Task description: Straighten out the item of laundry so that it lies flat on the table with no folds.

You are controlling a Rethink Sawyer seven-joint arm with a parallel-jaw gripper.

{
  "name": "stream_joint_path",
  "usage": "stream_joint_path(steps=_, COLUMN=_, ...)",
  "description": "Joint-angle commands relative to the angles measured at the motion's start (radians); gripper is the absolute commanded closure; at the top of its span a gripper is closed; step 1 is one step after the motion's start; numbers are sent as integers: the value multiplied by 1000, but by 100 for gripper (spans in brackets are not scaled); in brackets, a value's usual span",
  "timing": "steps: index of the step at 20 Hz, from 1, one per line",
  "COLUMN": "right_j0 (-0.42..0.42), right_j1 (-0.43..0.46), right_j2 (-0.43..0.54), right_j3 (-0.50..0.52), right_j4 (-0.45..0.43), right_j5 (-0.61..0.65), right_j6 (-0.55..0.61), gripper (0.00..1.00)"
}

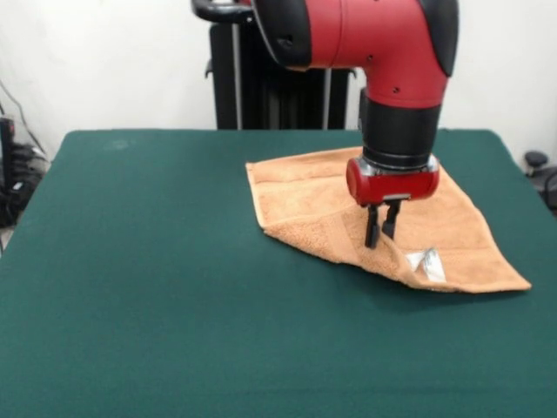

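The light-orange terry hand towel [313, 205] lies right of centre on the dark green felt-covered tabletop [157, 287], toward the far side. It is not flat: one part is doubled over, giving a thick folded edge along its near side, and one corner runs out to a point at the right. A small white label [426, 263] shows near that edge. The red and black arm's jaws [382, 232] hang over the fold, nearly closed, tips at the cloth; whether they pinch it is unclear.

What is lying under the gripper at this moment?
Under the gripper lies the orange towel, near its front edge, with the white label beside it. The green table beneath the towel is covered there.
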Motion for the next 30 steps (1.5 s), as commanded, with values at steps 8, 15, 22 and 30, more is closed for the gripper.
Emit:
stream_joint_path(steps=8, right_j0=53, right_j1=-16, right_j2=96, right_j3=20, right_j4=69, right_j5=119, right_j6=101, gripper=100)
stream_joint_path(steps=15, right_j0=29, right_j1=3, right_j2=108, right_j3=21, right_j4=60, right_j5=87, right_j6=86, gripper=100)
stream_joint_path(steps=22, right_j0=17, right_j1=13, right_j2=114, right_j3=27, right_j4=53, right_j5=58, right_j6=85, gripper=100)
stream_joint_path(steps=30, right_j0=24, right_j1=73, right_j2=109, right_j3=-12, right_j4=44, right_j5=-3, right_j6=103, gripper=100)
